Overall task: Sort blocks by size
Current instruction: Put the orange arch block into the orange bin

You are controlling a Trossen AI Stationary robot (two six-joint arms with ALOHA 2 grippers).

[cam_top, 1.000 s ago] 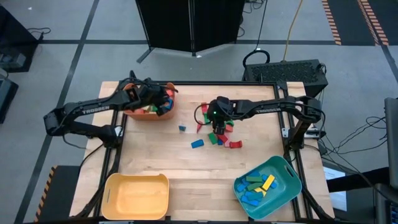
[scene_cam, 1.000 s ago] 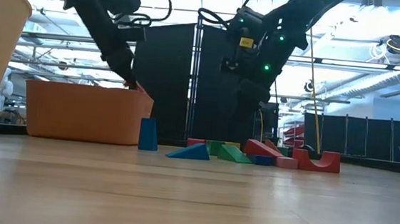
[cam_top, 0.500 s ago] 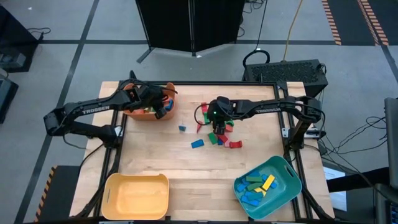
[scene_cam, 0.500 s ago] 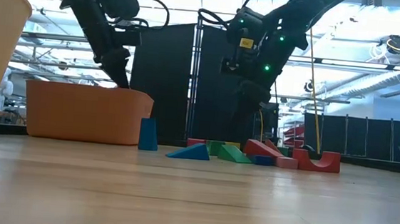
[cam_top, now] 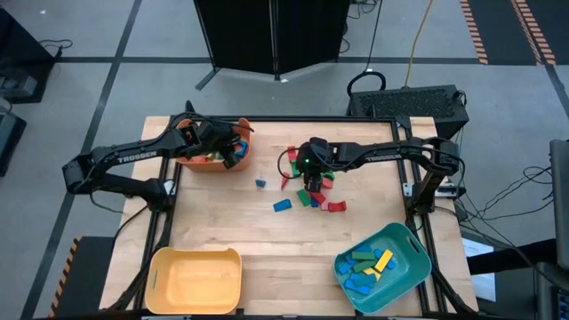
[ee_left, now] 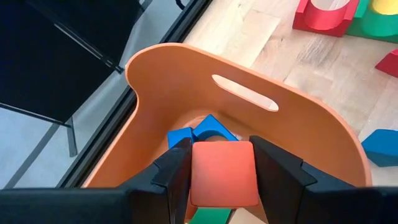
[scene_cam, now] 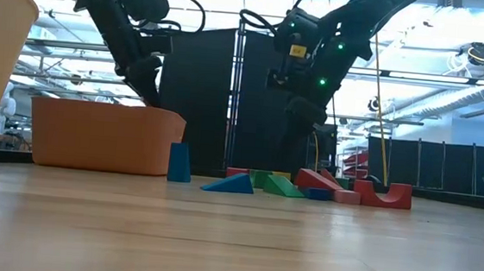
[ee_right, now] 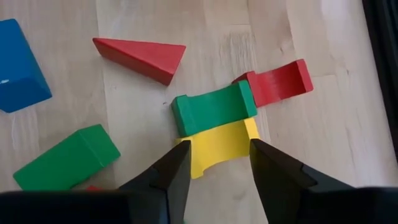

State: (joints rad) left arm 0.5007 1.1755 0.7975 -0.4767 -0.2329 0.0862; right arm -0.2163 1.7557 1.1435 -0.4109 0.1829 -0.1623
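Observation:
My left gripper (cam_top: pixel 228 153) hangs over the orange bin (cam_top: pixel 203 161) at the far left, shut on a red block (ee_left: pixel 224 173). Blue blocks (ee_left: pixel 202 130) lie in the bin below it. Loose blocks (cam_top: pixel 313 194) are scattered at the table's middle: a green arch (ee_right: pixel 213 111), a red arch (ee_right: pixel 277 83), a red wedge (ee_right: pixel 142 57) and a green bar (ee_right: pixel 65 157). My right gripper (cam_top: pixel 308 182) reaches down into this pile, part open above a yellow arch block (ee_right: pixel 216 149). My left gripper pinches the red block by two opposite sides (ee_left: pixel 198 174) between its two fingers, slanting down from above. The block is lifted clear, over the inside of the orange bin. My right gripper hovers over the yellow arch block, its fingers slanting down from above. The block appears to lie flat on the table against the green arch.
A single blue block (cam_top: pixel 260 183) stands between the bin and the pile, with a blue wedge (cam_top: pixel 282 205) nearer. A yellow bin (cam_top: pixel 196 280) sits at the near left. At the near right, a teal bin (cam_top: pixel 382 267) holds blocks.
My left gripper has rolled at the wrist over the orange bin while staying in place, with the red block still between its fingers.

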